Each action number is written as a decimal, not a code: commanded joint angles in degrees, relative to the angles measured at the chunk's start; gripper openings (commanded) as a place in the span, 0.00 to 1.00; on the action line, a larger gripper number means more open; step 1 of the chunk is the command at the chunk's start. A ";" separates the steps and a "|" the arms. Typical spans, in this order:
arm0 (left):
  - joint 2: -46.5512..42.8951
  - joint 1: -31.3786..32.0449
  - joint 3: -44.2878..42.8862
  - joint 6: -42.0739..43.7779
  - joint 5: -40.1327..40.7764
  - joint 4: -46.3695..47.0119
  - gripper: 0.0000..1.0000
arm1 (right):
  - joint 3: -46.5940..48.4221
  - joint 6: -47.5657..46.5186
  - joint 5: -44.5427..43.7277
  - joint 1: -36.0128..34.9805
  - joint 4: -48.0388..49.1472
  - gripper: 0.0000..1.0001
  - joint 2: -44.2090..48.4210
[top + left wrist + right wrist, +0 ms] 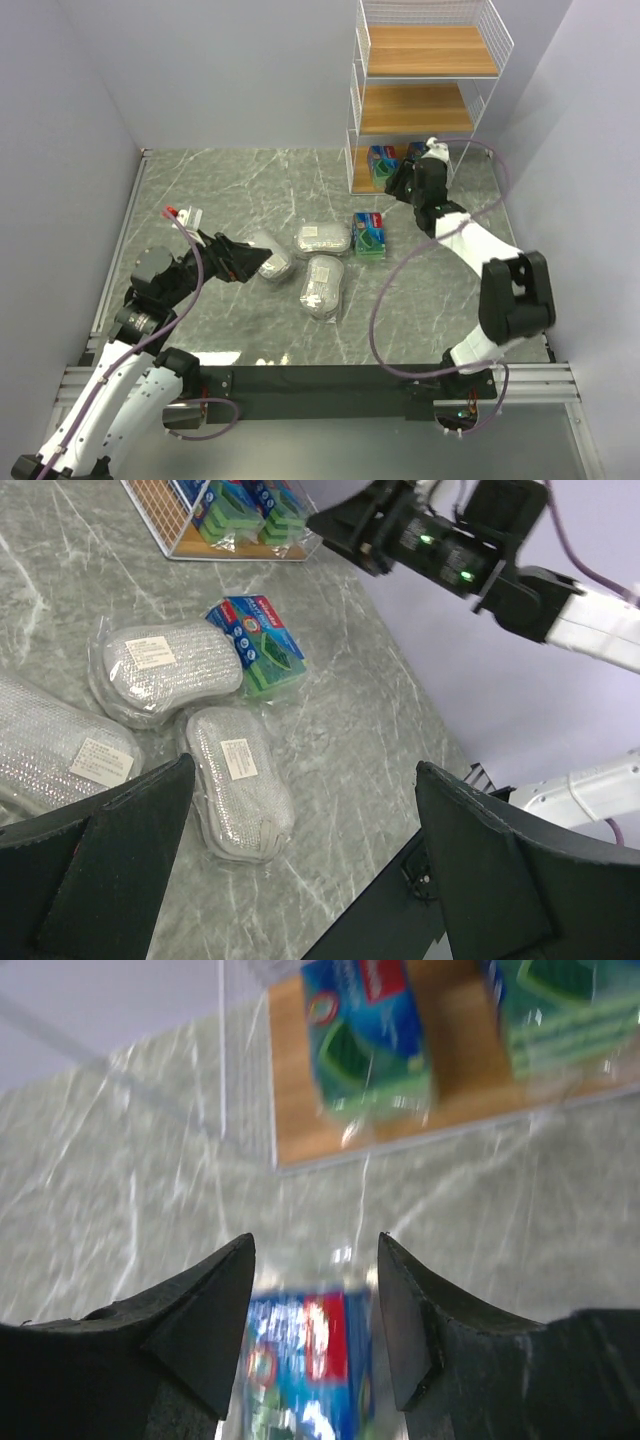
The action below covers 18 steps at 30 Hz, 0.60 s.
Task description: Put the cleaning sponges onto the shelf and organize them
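While two green sponges (365,1040) sit on the shelf (420,105), the right hand (315,1250) hangs open near a third sponge (369,234); the left hand (305,770) is open too.

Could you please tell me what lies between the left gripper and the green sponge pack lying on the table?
Three silvery oval packs lie between the left gripper and the green pack; the top external view shows it best.

— On the white shelf (430,62)?
— Two green sponges (381,160), down on the bottom brown board.
— And flat on the desk (220,190)?
— Third green sponge (369,234), just beside three shiny grey sponges (322,238).
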<state>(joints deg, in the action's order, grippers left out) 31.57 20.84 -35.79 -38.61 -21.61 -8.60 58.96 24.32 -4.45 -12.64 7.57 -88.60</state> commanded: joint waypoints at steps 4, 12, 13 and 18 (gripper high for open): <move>-0.72 0.25 -0.16 0.38 -0.54 0.69 0.99 | 5.64 2.83 -8.11 -0.36 8.50 0.58 -12.72; -0.29 0.25 0.20 -0.15 -1.42 0.96 0.99 | 4.42 23.47 -5.67 1.04 19.04 0.58 -17.75; -0.20 0.17 0.11 -0.06 -1.42 0.95 0.99 | 3.71 25.41 -4.88 1.56 21.32 0.58 -18.45; -0.20 0.17 0.19 -0.15 -1.68 0.95 0.99 | 3.26 36.40 -0.75 2.71 28.81 0.58 -21.26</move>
<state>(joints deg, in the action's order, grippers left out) 31.38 20.84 -35.79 -38.63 -22.04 -8.60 62.24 50.85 -7.05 -11.07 28.16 -107.98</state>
